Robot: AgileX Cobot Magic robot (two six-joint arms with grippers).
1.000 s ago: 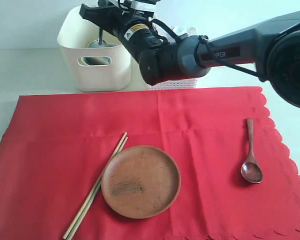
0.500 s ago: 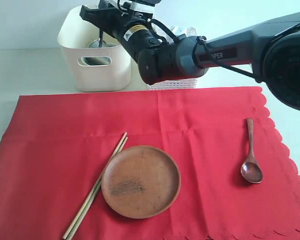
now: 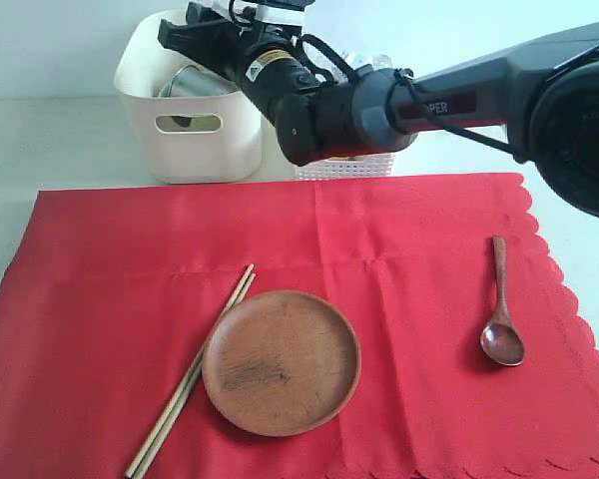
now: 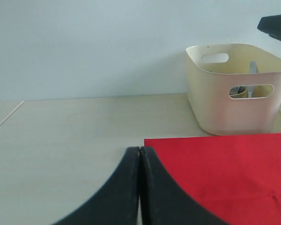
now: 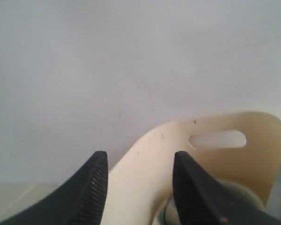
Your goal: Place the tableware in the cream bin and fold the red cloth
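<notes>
The red cloth point(image 3: 399, 269) lies spread flat, carrying a round wooden plate point(image 3: 281, 361), chopsticks point(image 3: 192, 371) beside the plate and a dark wooden spoon point(image 3: 502, 304) to the right. Behind it stands the cream bin point(image 3: 205, 150), with a steel cup point(image 3: 192, 82) inside. My right gripper point(image 3: 180, 30) hangs over the bin's rim point(image 5: 145, 154), open point(image 5: 139, 157) and holding nothing. In the left wrist view a metal knife point(image 4: 253, 70) stands upright inside the bin point(image 4: 236, 93). My left gripper point(image 4: 140, 149) is shut and empty, high over the table by a corner of the cloth point(image 4: 215, 173).
A white lattice basket point(image 3: 344, 168) sits just right of the bin, mostly hidden behind my right arm point(image 3: 429, 100), which stretches from the right across the back of the cloth. Pale tabletop point(image 4: 75, 136) extends left of the cloth.
A thin metal piece hung from my right gripper into the bin before; now the jaws have opened and nothing hangs from them. The gripper has lowered slightly.
</notes>
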